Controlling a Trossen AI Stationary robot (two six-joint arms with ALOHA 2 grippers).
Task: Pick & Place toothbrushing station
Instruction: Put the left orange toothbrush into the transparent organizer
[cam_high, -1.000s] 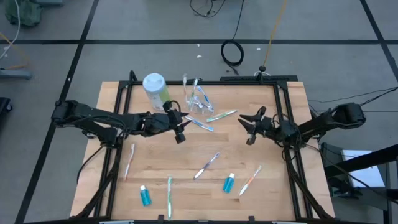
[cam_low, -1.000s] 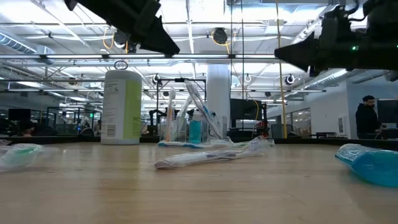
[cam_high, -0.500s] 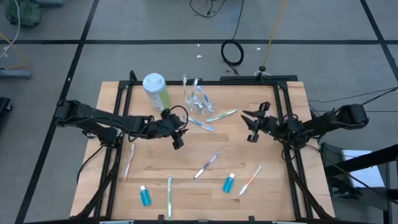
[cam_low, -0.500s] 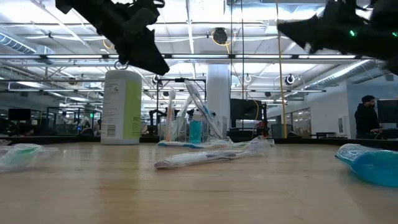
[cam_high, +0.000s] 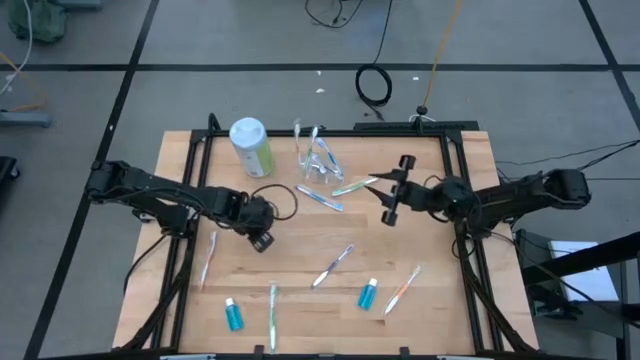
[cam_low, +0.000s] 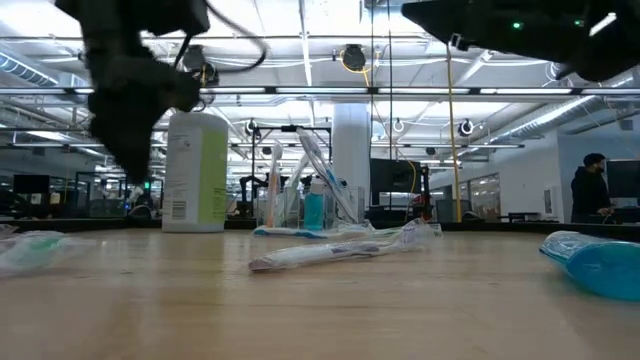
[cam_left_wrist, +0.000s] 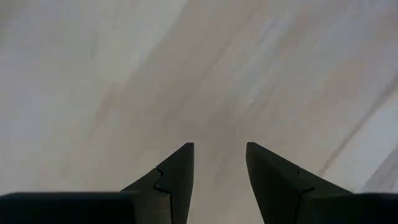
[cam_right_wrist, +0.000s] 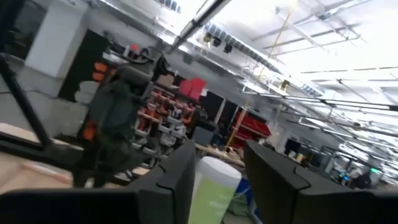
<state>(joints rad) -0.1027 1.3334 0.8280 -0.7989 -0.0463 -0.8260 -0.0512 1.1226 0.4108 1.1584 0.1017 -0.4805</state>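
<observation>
The clear cup (cam_high: 318, 166) stands at the far middle of the table with toothbrushes leaning in it; it also shows in the low view (cam_low: 300, 200). Several more toothbrushes (cam_high: 333, 265) lie flat on the wood. Two blue tubes (cam_high: 368, 294) (cam_high: 233, 314) lie toward the near edge. My left gripper (cam_high: 262, 242) (cam_left_wrist: 219, 147) points down at bare wood left of centre, open, with nothing between its fingers. My right gripper (cam_high: 392, 190) (cam_right_wrist: 219, 147) hangs high right of the cup, tipped upward and open, holding nothing.
A white-capped green bottle (cam_high: 250, 146) stands left of the cup, on the far left. A black frame (cam_high: 452, 150) rims the board. Bare wood lies between the two grippers. A person (cam_low: 590, 190) stands in the room beyond the table.
My left gripper has gone toward the table's left and near edges and sunk, tipping from nearly level to pointing down at the wood. My right gripper has risen and gone a little toward the cup, rolling and tipping upward. Nothing on the table has moved.
</observation>
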